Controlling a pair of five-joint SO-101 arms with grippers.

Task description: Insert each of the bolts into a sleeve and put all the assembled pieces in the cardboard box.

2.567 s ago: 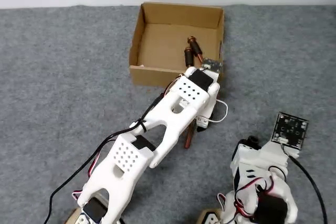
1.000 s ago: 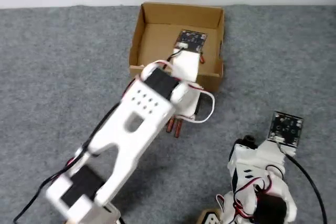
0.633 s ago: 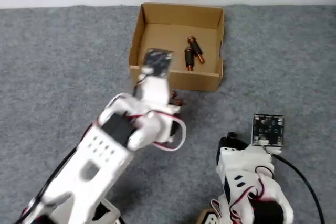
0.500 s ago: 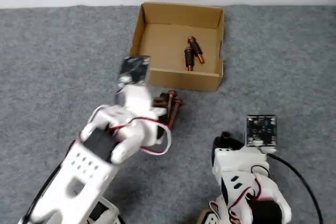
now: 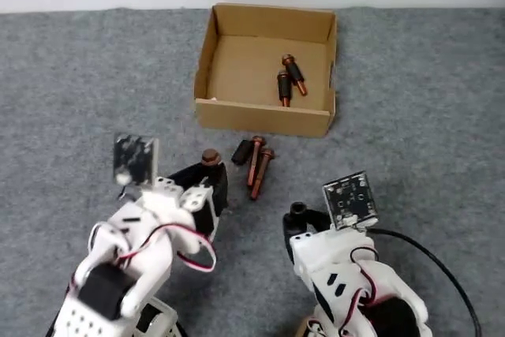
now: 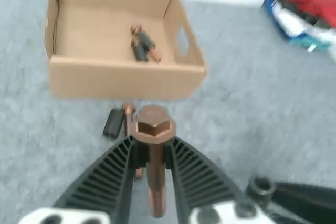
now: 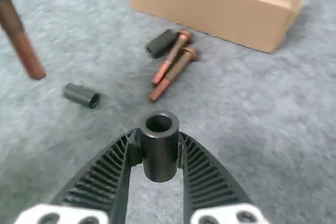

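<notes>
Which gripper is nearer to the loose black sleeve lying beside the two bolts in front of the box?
Left. The left gripper, holding a bolt, is close beside the loose sleeve; the right gripper, holding a second sleeve, is farther away.

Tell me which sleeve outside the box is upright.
The sleeve clamped in the right gripper, bore facing up. The lone sleeve and the sleeve beside the two bolts lie on their sides on the carpet.

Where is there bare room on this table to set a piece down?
Bare carpet lies left and right of the cardboard box; the box floor's left half is also free. Crowded: the strip before the box, where two loose bolts and a sleeve lie near both arms.
</notes>
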